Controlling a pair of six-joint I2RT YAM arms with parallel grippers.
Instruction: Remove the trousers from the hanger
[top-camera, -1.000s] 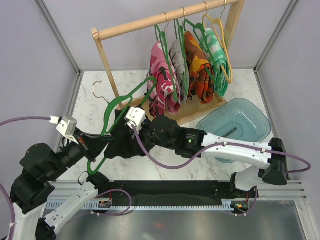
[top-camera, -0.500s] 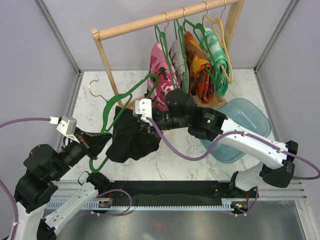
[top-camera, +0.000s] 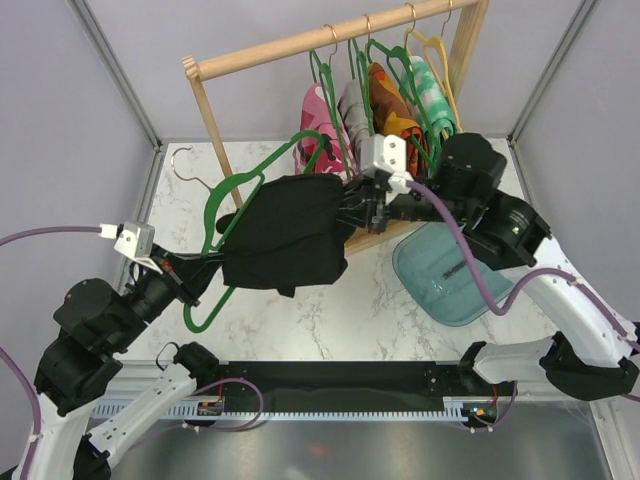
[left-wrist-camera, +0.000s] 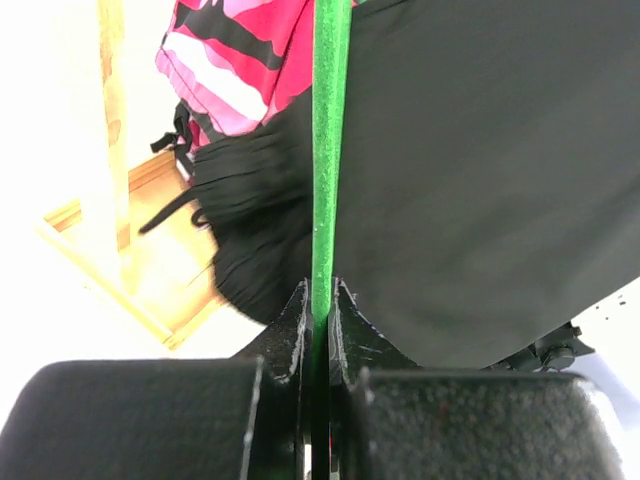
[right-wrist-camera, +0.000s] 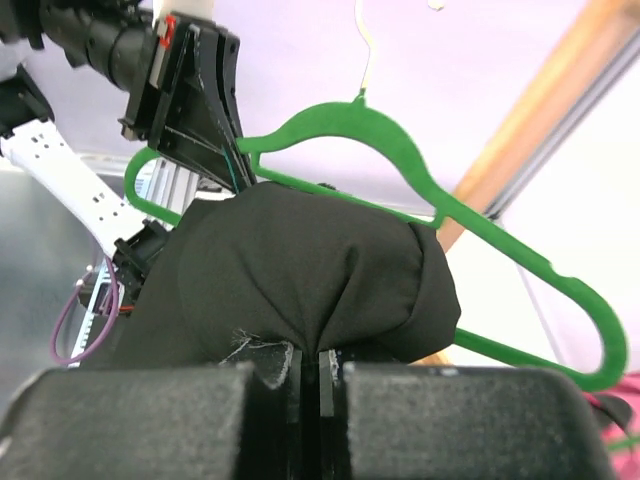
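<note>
Limp, light black trousers (top-camera: 290, 235) in the air above the tabletop: right end effector (right-wrist-camera: 308, 360) pinches their bunched fold, left end effector (left-wrist-camera: 318, 300) clamps the green hanger (left-wrist-camera: 325, 150)

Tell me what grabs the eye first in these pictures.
Black trousers hang stretched in mid-air at the centre, with the right claw pinching one edge. The left claw clamps the green hanger they drape over. Behind them, a wooden rack carries more colourful trousers on hangers at the back right.
</note>
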